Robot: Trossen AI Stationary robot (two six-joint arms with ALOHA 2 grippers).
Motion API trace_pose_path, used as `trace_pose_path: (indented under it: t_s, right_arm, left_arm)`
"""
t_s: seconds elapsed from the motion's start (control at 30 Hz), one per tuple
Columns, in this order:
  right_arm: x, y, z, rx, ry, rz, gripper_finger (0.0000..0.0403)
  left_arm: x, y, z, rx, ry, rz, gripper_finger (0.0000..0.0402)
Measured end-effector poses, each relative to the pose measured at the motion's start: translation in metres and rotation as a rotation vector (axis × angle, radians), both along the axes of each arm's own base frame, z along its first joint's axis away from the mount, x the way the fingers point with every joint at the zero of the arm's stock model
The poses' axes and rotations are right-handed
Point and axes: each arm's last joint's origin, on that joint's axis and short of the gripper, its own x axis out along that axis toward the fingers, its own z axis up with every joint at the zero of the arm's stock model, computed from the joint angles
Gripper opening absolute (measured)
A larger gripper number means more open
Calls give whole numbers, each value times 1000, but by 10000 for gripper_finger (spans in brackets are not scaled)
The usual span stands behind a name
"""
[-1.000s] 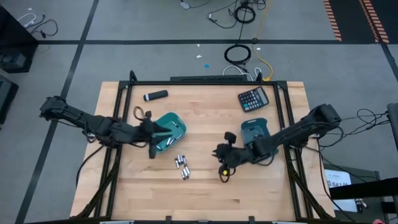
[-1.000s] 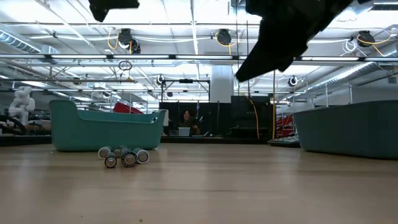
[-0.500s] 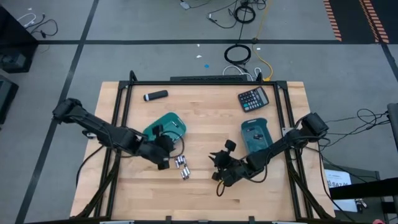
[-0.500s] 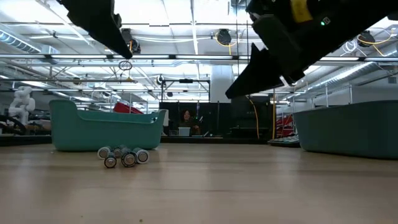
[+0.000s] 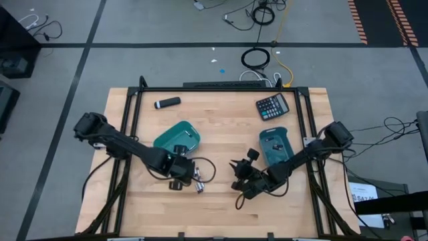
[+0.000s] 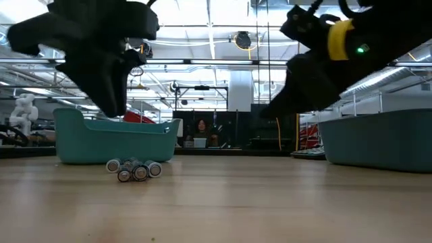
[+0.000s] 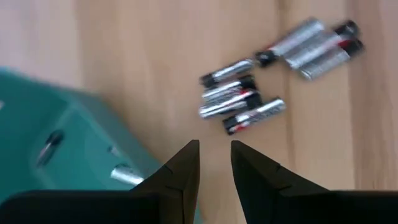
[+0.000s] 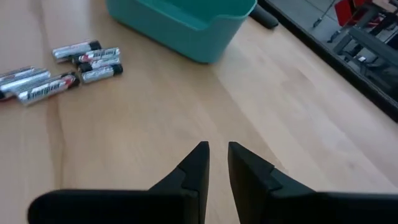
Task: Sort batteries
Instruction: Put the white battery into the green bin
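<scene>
The batteries lie in a loose cluster on the wooden table, between the two arms. In the left wrist view the thinner ones lie nearer my fingers and the larger silvery ones lie farther off. My left gripper hovers just left of the cluster, open by a narrow gap, with nothing between its fingers. My right gripper hangs right of the cluster, also narrowly open and empty. A teal bin behind the left gripper holds a few batteries.
A second teal bin stands on the table's right side. A calculator and a black marker-like cylinder lie near the far edge. Bare wood stretches along the near edge. In the low view the battery cluster lies in front of the left bin.
My left gripper has swung from above the left teal bin toward the near edge and to the right, and has come down beside the batteries. My right gripper has barely moved. The batteries have stayed where they were.
</scene>
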Motion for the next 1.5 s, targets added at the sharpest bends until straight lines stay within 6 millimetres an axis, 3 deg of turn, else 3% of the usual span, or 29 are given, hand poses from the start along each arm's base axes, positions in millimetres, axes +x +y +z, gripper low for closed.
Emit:
trace_pose_path:
  t_s: [0.33,0.7,1.5]
  right_arm:
    - [-3,5,0,1,4,22,50]
    - [-3,5,0,-4,8,24,50]
    - [-2,3,-1,10,19,32,50]
  left_arm:
    - [9,-13,-19,-35,74,-357,102]
    - [13,-15,-37,54,152,-501,102]
    - [18,-17,-28,123,163,-729,102]
